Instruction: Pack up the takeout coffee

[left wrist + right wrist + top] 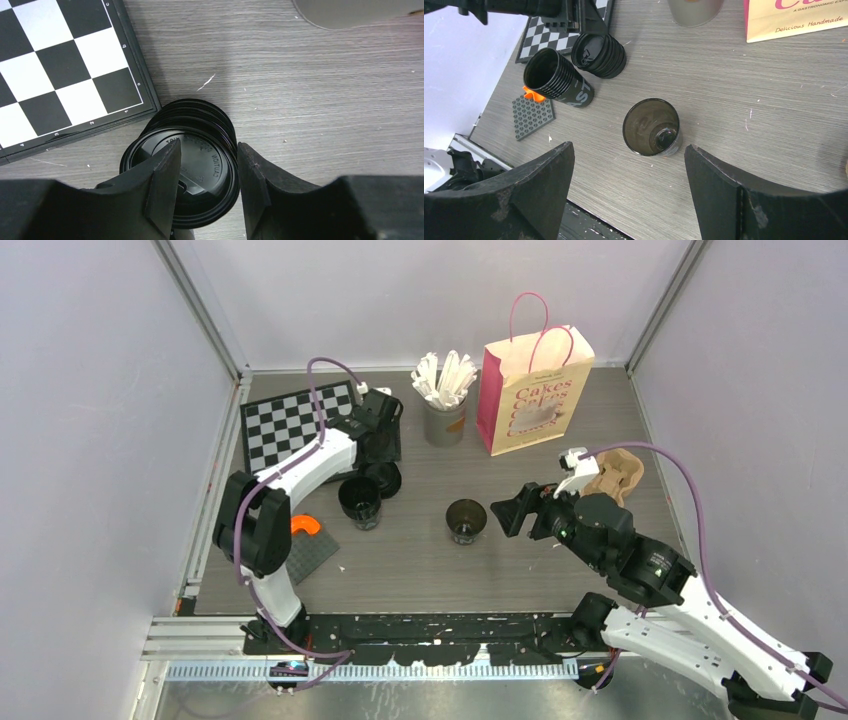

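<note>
A lidless black coffee cup stands upright mid-table. My right gripper is open just right of it, the cup ahead of its fingers and untouched. A nested stack of black cups stands to the left. Behind it sits a stack of black lids. My left gripper hangs over the lids, jaws apart: one finger crosses the top lid, the other is just outside the rim. The pink paper bag stands upright at the back.
A chessboard lies at the back left, touching the lid stack. A grey cup of white sticks stands beside the bag. A brown pulp carrier lies behind my right arm. An orange piece sits on a grey studded plate.
</note>
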`<state>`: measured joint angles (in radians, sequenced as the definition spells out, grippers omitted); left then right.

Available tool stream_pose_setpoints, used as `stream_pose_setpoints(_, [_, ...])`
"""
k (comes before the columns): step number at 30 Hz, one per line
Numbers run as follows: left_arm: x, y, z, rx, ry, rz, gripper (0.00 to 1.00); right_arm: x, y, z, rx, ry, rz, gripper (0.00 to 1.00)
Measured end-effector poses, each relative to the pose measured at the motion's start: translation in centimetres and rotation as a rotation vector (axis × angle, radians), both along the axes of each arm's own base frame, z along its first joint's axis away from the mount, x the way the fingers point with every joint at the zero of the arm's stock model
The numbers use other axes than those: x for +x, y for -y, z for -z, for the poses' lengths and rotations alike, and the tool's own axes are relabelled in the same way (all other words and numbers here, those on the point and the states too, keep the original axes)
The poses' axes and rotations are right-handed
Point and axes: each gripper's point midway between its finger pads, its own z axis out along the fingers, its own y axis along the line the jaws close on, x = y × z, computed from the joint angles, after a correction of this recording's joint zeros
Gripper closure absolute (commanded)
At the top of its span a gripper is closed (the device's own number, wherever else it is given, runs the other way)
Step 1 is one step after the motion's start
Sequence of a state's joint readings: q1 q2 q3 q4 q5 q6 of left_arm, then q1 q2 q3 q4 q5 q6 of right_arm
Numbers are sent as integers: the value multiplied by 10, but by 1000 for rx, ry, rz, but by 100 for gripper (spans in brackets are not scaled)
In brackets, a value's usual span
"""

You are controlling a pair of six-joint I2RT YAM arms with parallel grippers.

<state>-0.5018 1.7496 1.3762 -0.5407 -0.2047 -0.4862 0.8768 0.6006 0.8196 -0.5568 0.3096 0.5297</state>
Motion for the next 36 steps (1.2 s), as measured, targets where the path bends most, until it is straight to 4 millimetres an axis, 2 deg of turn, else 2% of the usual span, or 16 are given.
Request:
stream_pose_setpoints(4, [1,-2,10,15,-20,-19,53,-1,3,-2,5,7,3,15])
stream_pose_setpoints(21, [3,0,16,1,-24,-41,61,-2,6,-4,8,19,8,15])
stream_pose_setpoints(24, [4,1,16,-4,-24,-49,66,-3,7,-5,7,22,10,15])
stream_pose_setpoints(28, [4,1,16,-10,-25,-56,78,-3,9,-4,5,21,12,15])
stream_pose_setpoints(36, [4,1,16,-14,-26,-61,95,-4,12,-3,-4,25,18,15])
